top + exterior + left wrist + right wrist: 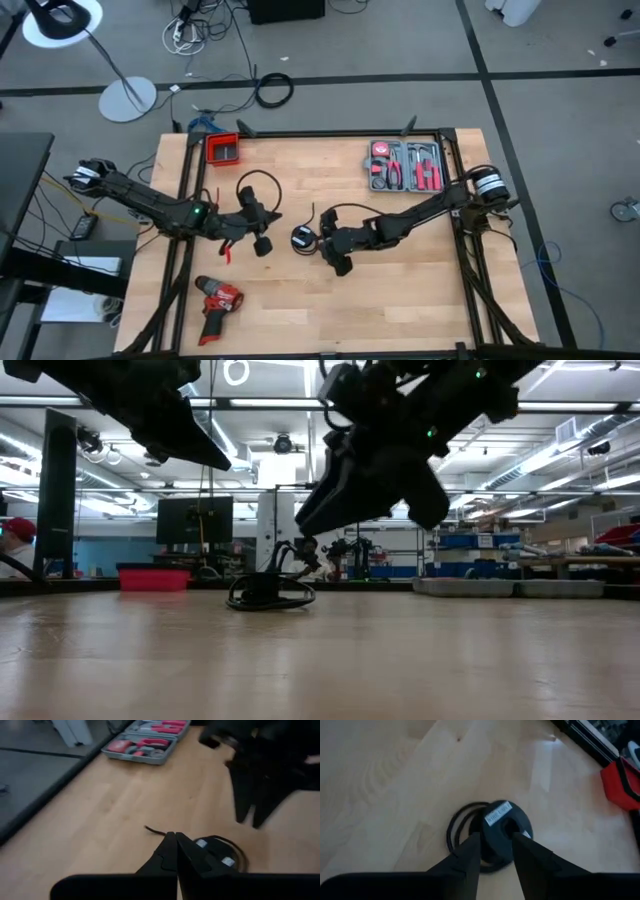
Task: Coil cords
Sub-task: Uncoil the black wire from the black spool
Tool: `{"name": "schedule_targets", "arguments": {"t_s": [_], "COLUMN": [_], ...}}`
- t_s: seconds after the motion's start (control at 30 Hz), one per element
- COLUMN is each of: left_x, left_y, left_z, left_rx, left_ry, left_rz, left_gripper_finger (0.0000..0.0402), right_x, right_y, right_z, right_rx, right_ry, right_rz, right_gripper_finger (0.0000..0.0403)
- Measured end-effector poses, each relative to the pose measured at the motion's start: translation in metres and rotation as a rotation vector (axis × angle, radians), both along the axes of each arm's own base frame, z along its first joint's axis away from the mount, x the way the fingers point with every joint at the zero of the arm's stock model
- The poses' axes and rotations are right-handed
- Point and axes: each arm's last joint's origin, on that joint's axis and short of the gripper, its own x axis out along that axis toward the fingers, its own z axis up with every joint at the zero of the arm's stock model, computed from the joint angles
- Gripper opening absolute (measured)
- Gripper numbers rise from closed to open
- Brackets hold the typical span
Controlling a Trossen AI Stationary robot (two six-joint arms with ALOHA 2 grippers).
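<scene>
Hovering over the coiled cord (492, 837) mid-table, the right gripper (496, 851) is standing partly open (left gripper (175, 851) pinched empty at nine o'clock); a clumsy nudge risks unravelling loops.

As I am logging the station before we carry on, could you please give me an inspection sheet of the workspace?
Surface: wooden table, no spills seen.
Job's things: thin black cord lying coiled by a round black disc, mid-table.
Clutter: red drill, red bin, open tool kit.
Grippers: left pincer shut, close to the disc; right pincer open, over the disc.
Cables: thin black loop beside the left arm.
Surroundings: lamp base and cable ring on the floor.
</scene>
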Motion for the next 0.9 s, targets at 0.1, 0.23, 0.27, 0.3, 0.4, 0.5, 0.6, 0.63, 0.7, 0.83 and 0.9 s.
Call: {"name": "schedule_targets", "arguments": {"t_s": [0.1, 0.23, 0.27, 0.3, 0.4, 0.5, 0.6, 0.63, 0.7, 0.83, 0.9], "left_x": [0.001, 0.001, 0.001, 0.0, -0.001, -0.001, -0.001, -0.001, -0.001, 0.0, 0.001], "left_y": [0.003, 0.005, 0.005, 0.005, 0.005, 0.005, 0.003, 0.003, 0.003, 0.002, 0.002], "left_z": [0.0, -0.001, -0.001, -0.002, -0.005, -0.006, -0.006, -0.006, -0.006, -0.005, -0.005], "left_rx": [0.01, 0.009, 0.003, -0.005, -0.025, -0.056, -0.078, -0.084, -0.093, -0.103, -0.107], "left_ry": [-0.001, -0.001, -0.006, -0.007, -0.007, -0.01, -0.01, -0.013, -0.01, -0.017, -0.026], "left_rz": [0.023, 0.037, 0.038, 0.043, 0.055, 0.053, 0.03, 0.024, 0.015, 0.005, 0.001], "left_gripper_finger": [0.0001, 0.0001, 0.0001, 0.0001, 0.0001, 0.0001, 0.0001, 0.0001, 0.0001, 0.0001, 0.0001], "right_x": [0.004, 0.008, 0.01, 0.01, 0.012, 0.014, 0.017, 0.017, 0.018, 0.018, 0.019], "right_y": [0.003, 0.008, 0.009, 0.009, 0.009, 0.01, 0.011, 0.012, 0.014, 0.014, 0.013], "right_z": [-0.009, -0.012, -0.011, -0.012, -0.021, -0.034, -0.043, -0.045, -0.045, -0.044, -0.044], "right_rx": [0.001, -0.035, -0.041, -0.049, -0.082, -0.102, -0.164, -0.195, -0.242, -0.246, -0.245], "right_ry": [-0.016, -0.036, -0.047, -0.044, -0.022, 0.002, -0.016, -0.022, -0.037, -0.045, -0.044], "right_rz": [-0.003, -0.02, -0.017, -0.011, 0.007, 0.015, -0.019, -0.032, -0.047, -0.035, -0.033], "right_gripper_finger": [0.0142, 0.0183, 0.0192, 0.0201, 0.0217, 0.0221, 0.0217, 0.0216, 0.0213, 0.0207, 0.0204]}}
